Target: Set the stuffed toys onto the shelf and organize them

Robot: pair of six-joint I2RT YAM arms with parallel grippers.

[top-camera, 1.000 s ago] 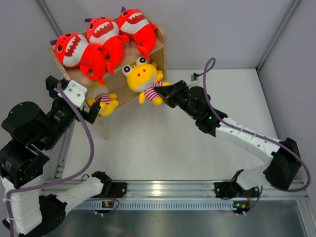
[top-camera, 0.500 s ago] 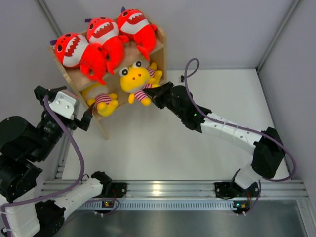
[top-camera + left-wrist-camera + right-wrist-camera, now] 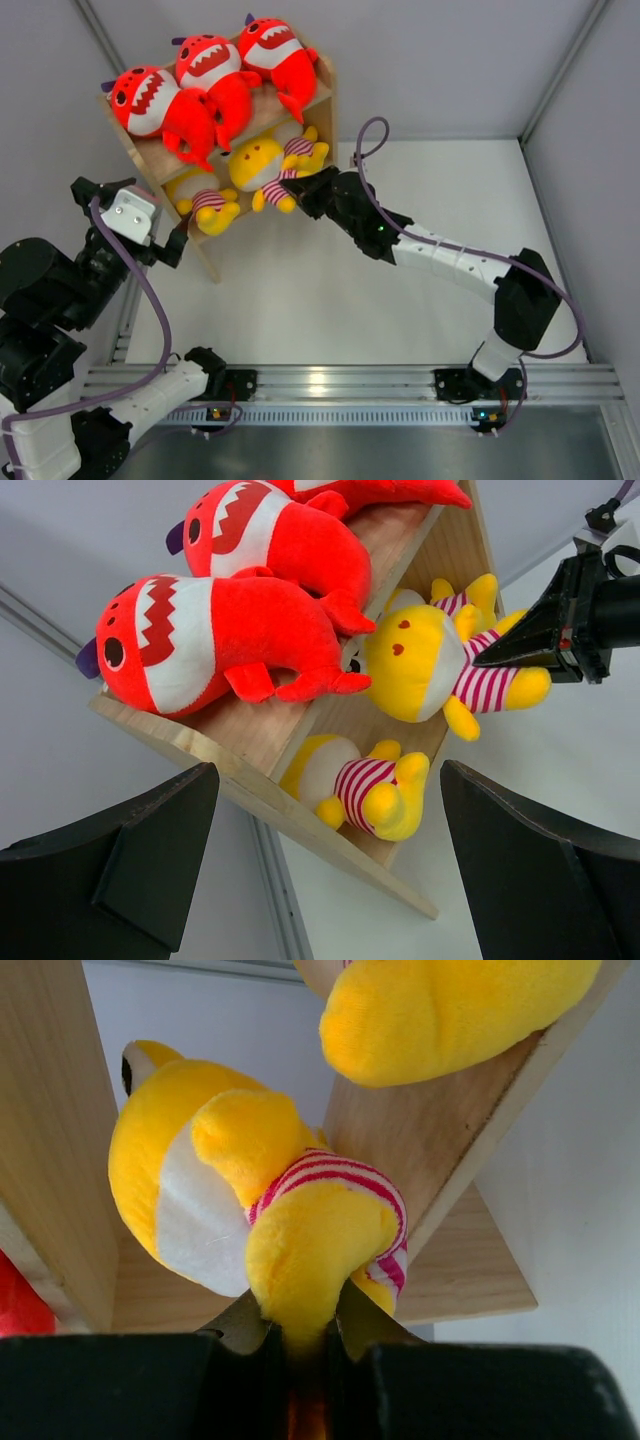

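Note:
The light-wood shelf [image 3: 322, 100] lies tipped at the far left. Three red sharks [image 3: 210, 72] rest on its upper tier and also show in the left wrist view [image 3: 215, 645]. My right gripper [image 3: 300, 190] is shut on the foot of a yellow striped doll [image 3: 252, 165] and holds it inside the lower tier [image 3: 200, 1180]. A second doll [image 3: 205, 203] lies at the left of that tier [image 3: 360, 785]. A third doll [image 3: 305, 148] sits behind the held one [image 3: 450, 1010]. My left gripper [image 3: 130, 216] is open and empty, left of the shelf.
Grey walls close in the white table [image 3: 400, 280] at the back and both sides. An aluminium rail [image 3: 330, 380] runs along the near edge. The right arm [image 3: 450, 262] stretches diagonally across the table's middle.
My right gripper has carried the yellow doll leftward into the shelf's lower tier. My left gripper has drawn back from the shelf to the left.

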